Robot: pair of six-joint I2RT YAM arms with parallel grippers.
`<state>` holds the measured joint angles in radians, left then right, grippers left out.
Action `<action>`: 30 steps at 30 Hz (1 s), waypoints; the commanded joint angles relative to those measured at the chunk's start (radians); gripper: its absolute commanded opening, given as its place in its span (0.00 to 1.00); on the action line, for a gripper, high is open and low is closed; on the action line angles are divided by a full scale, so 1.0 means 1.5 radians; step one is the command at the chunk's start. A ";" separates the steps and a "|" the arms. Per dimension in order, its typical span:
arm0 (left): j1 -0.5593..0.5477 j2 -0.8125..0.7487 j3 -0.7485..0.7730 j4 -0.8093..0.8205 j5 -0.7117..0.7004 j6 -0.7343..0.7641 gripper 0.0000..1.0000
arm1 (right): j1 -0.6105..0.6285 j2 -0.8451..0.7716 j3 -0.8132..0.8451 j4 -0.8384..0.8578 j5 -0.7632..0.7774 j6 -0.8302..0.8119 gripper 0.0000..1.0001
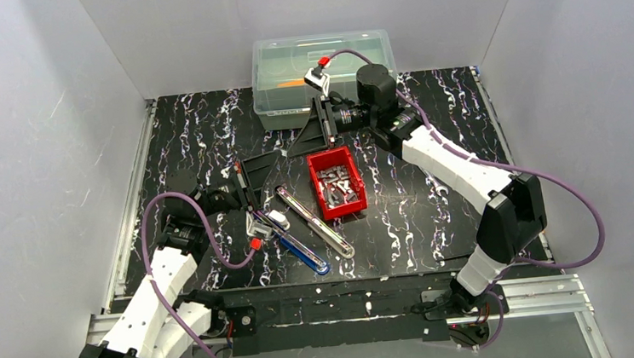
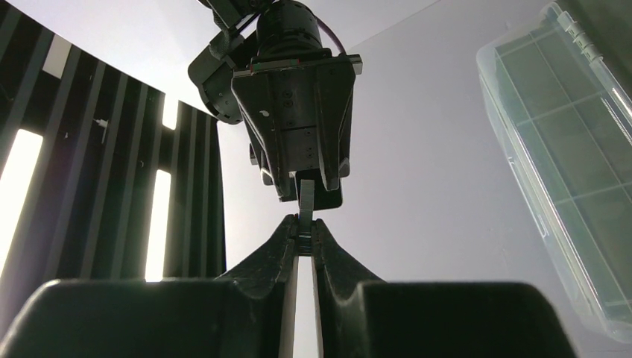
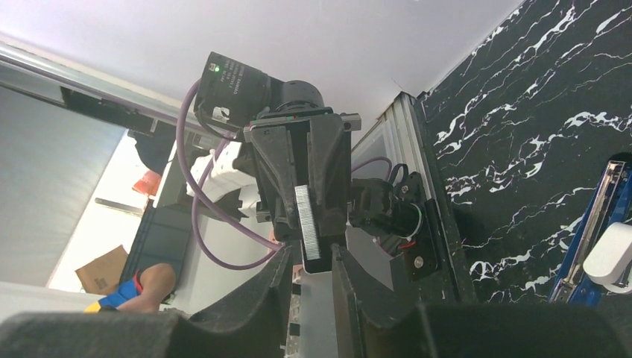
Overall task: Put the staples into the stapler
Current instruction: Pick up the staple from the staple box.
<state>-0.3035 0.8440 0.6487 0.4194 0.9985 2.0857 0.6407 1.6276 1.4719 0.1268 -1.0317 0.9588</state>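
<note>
My left gripper [image 2: 305, 235] is shut on one end of a thin grey strip of staples [image 2: 305, 205], pinched at the fingertips. The strip reaches toward my right gripper [image 3: 317, 253], which faces it tip to tip above the mat. In the right wrist view the ribbed strip [image 3: 305, 220] ends between the right jaws, which stand apart with a gap on each side. The two grippers meet in mid-air [image 1: 288, 152]. The blue stapler [image 1: 301, 236] lies open on the mat, its silver rail [image 1: 317, 222] swung out beside it. More staples fill the red bin [image 1: 337, 182].
A clear lidded plastic box [image 1: 322, 63] stands at the back of the mat, right behind the right gripper. White walls close in three sides. A metal rail [image 1: 132, 202] runs along the mat's left edge.
</note>
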 commanded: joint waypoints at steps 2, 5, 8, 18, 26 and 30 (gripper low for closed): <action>-0.002 -0.014 0.002 0.016 0.010 0.066 0.00 | -0.003 -0.018 0.046 -0.012 0.006 -0.042 0.33; -0.002 -0.017 0.003 0.016 0.007 0.061 0.00 | -0.003 -0.015 0.067 -0.055 0.013 -0.078 0.32; -0.002 -0.018 0.003 0.016 0.008 0.059 0.00 | -0.004 -0.012 0.073 -0.055 0.017 -0.081 0.29; -0.002 -0.016 0.004 0.016 0.010 0.054 0.00 | 0.003 -0.010 0.072 -0.072 0.019 -0.101 0.27; -0.002 -0.016 0.003 0.016 0.007 0.052 0.00 | 0.005 -0.005 0.075 -0.084 0.027 -0.123 0.23; -0.002 -0.017 0.001 0.016 0.011 0.050 0.00 | 0.008 -0.003 0.079 -0.084 0.037 -0.122 0.22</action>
<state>-0.3035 0.8349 0.6487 0.4183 0.9974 2.0857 0.6437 1.6276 1.5375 -0.0044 -0.9958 0.8005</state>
